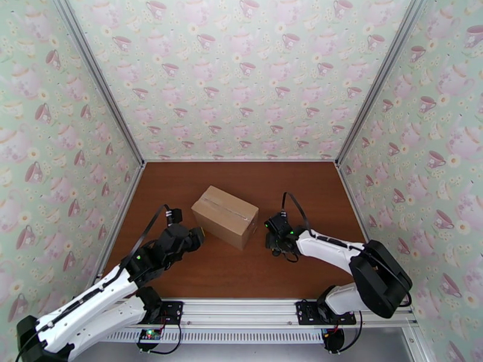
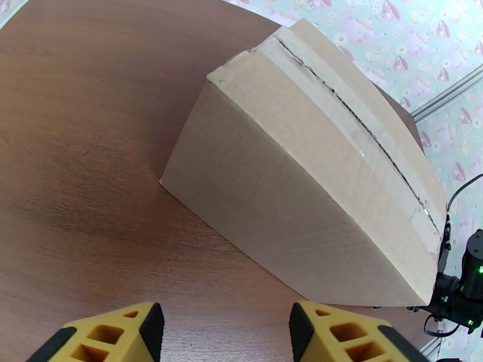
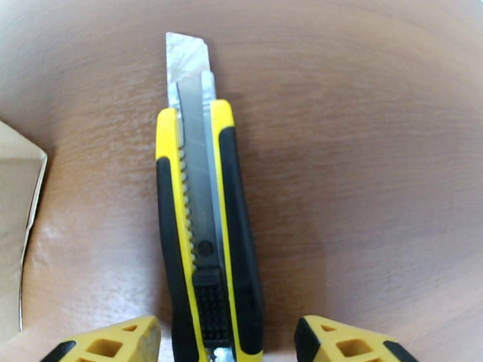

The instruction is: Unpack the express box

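Observation:
The express box (image 1: 224, 215) is a plain brown carton lying at an angle mid-table. Its flaps are down, and a dark slit runs along the tape seam (image 2: 356, 119). My left gripper (image 1: 196, 236) is just left of the box (image 2: 314, 176) and stands open (image 2: 226, 333) with nothing between its yellow fingers. My right gripper (image 1: 275, 233) is low over the table to the right of the box. A yellow-and-black utility knife (image 3: 208, 236) with its blade out lies between the open fingers, with a gap on each side (image 3: 228, 342). A box corner (image 3: 18, 236) shows at the left.
Patterned walls with metal corner posts (image 1: 362, 110) enclose the brown table (image 1: 241, 273) on three sides. Bare wood lies in front of the box and behind it. The right arm's black wrist (image 2: 465, 291) sits close to the box's right end.

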